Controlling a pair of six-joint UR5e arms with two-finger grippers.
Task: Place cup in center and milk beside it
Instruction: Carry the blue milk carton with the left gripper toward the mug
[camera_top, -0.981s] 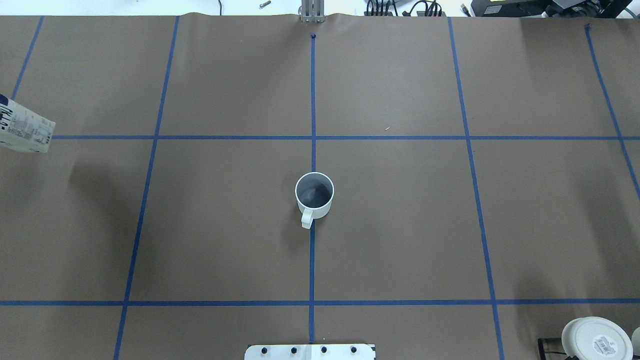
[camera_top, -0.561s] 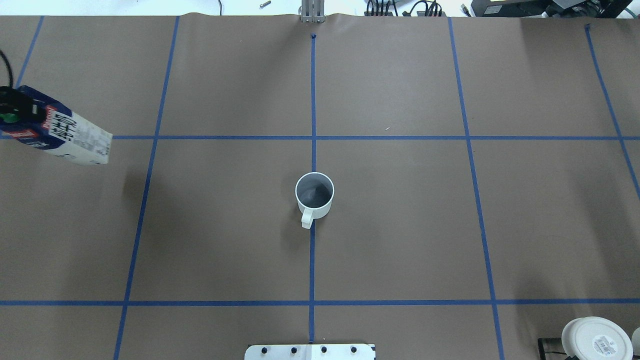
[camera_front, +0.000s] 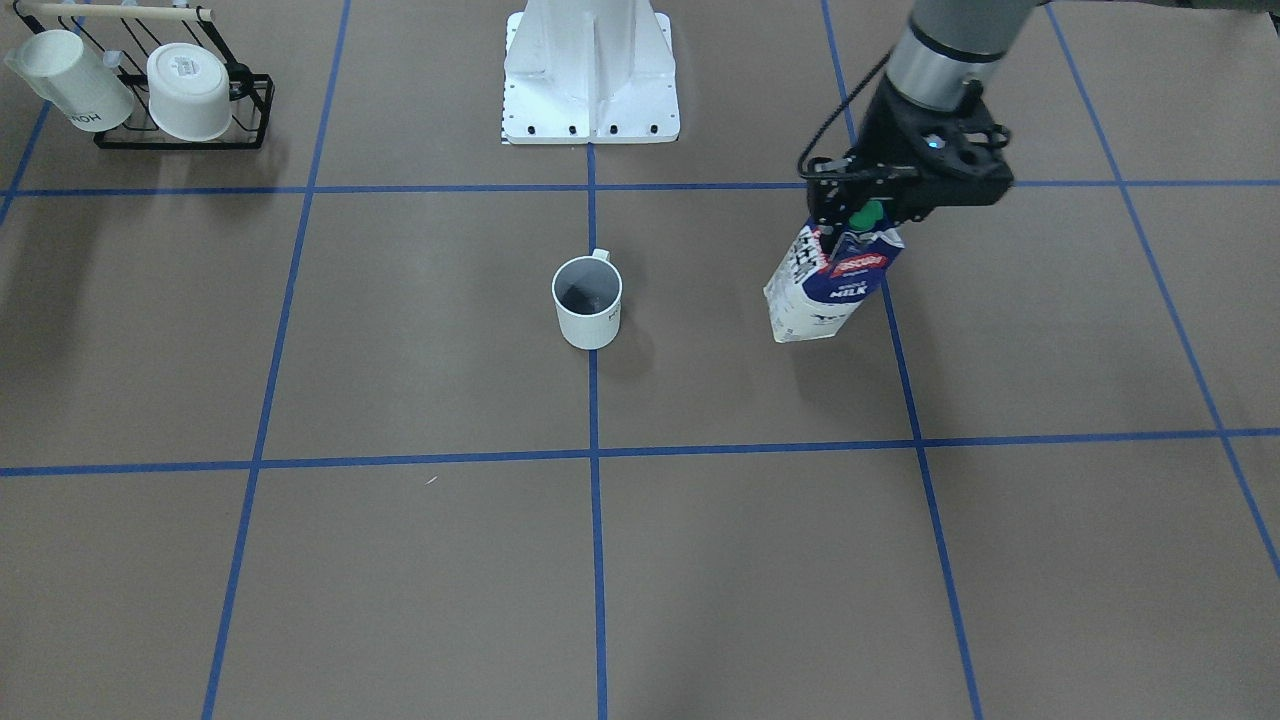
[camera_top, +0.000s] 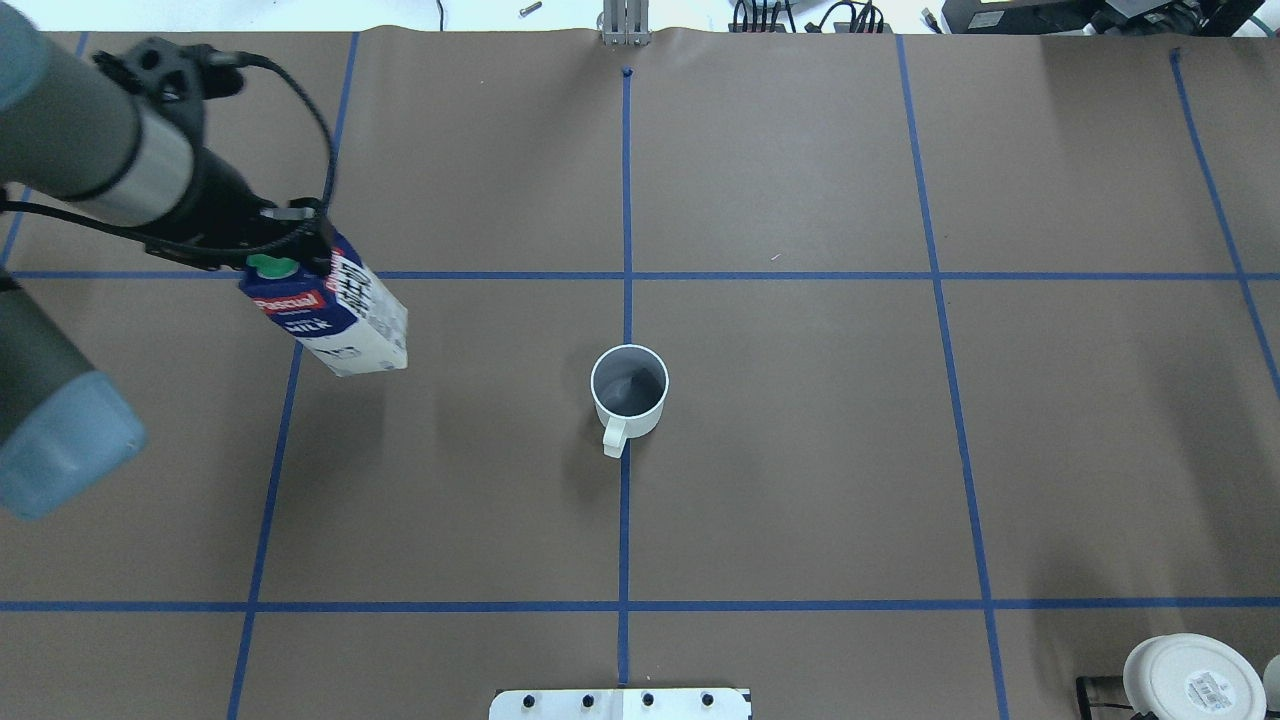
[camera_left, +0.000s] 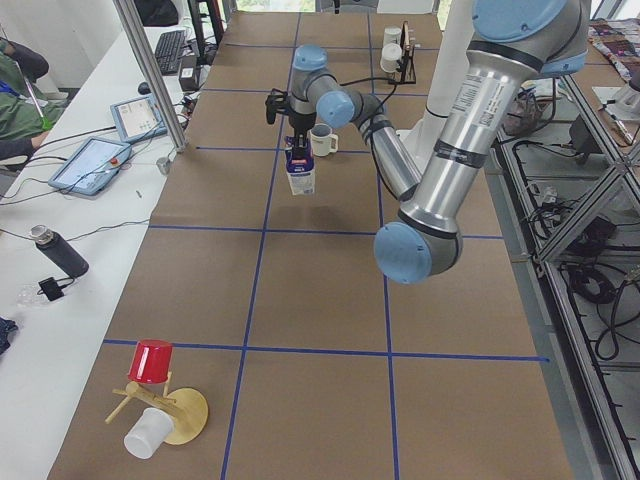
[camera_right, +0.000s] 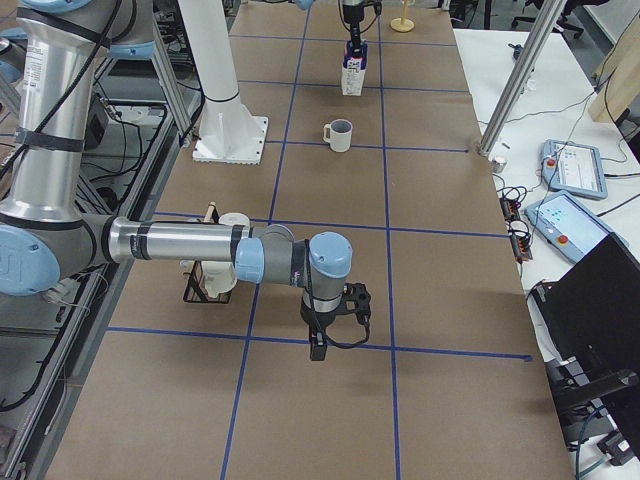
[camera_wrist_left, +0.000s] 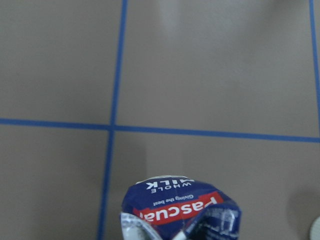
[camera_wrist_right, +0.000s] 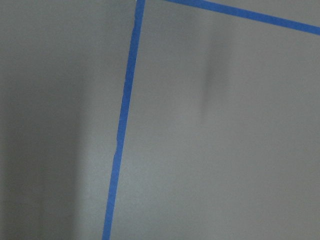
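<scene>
The cup (camera_top: 628, 390), a white mug with a grey inside, stands upright on the centre blue tape line, handle toward the robot; it also shows in the front view (camera_front: 588, 300). My left gripper (camera_top: 290, 258) is shut on the top of the milk (camera_top: 345, 325), a blue-and-white carton with a green cap. The carton hangs tilted above the table, well to the left of the cup, and shows in the front view (camera_front: 830, 290) and the left wrist view (camera_wrist_left: 180, 207). My right gripper (camera_right: 318, 345) shows only in the exterior right view, low over the table far from both; it is open and empty.
A black wire rack (camera_front: 180, 140) with two other white cups stands by the robot's right side; one cup's base (camera_top: 1185, 675) shows overhead. The robot's white base plate (camera_top: 620, 703) is at the near edge. A red cup on a stand (camera_left: 152, 360) is at the left end.
My left arm has carried the milk carton rightward from the table's left edge toward the cup. The cup has not moved.
</scene>
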